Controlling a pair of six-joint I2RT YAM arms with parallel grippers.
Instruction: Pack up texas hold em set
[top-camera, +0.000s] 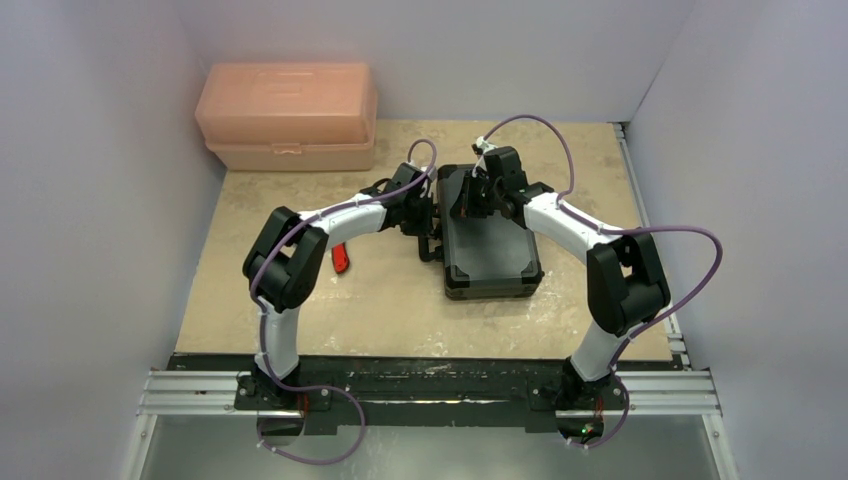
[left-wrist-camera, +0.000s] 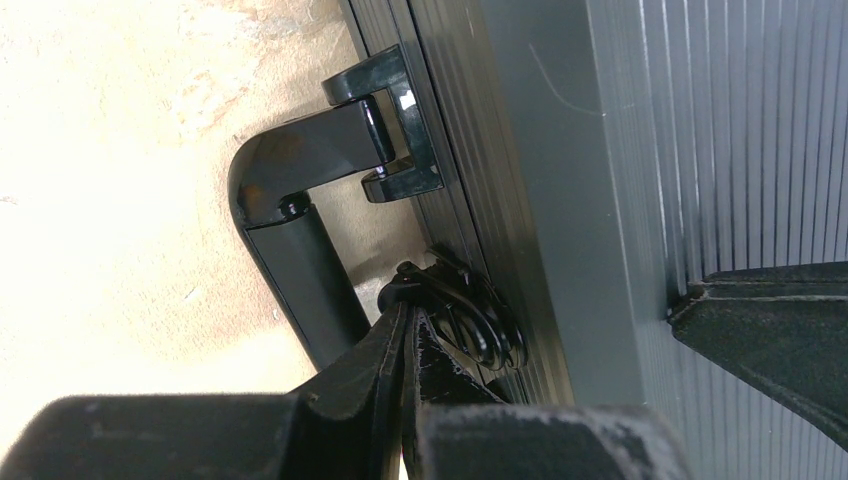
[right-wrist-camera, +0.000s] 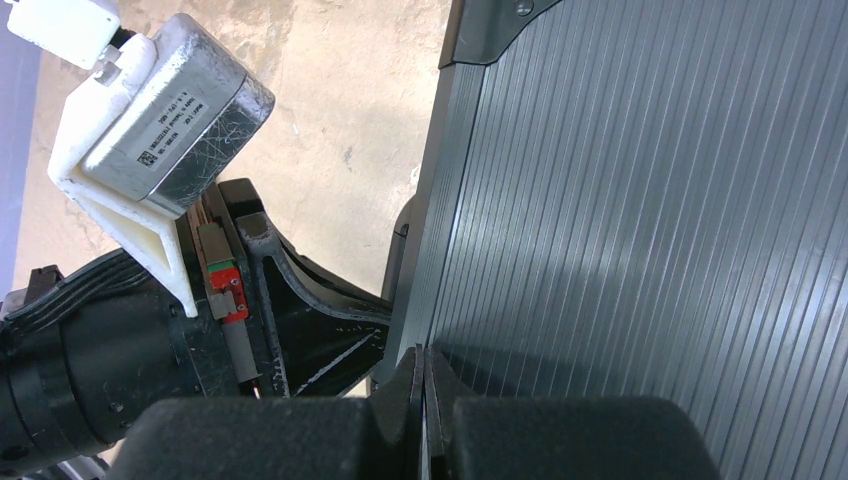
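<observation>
Black latch (left-wrist-camera: 480, 322) on the case (top-camera: 490, 245) faced left, nearest the left tool (left-wrist-camera: 404, 320), clenched and seemingly touching it. Right tool (right-wrist-camera: 423, 360), clenched, met the lid (right-wrist-camera: 650, 200).

Far left corner first: a large peach plastic box (top-camera: 288, 115) sits tight against the back wall (top-camera: 450, 50), lid down, with a small clasp (top-camera: 288, 149) showing at the middle of its front edge. It rests on a mottled beige table top (top-camera: 400, 300) marked with pale scuffs. Nearer in, on the left half of the table and well apart from the box, there's a flash of red: a small red folding knife (top-camera: 340, 258), only partly showing. Plain pale walls close in on both sides.
</observation>
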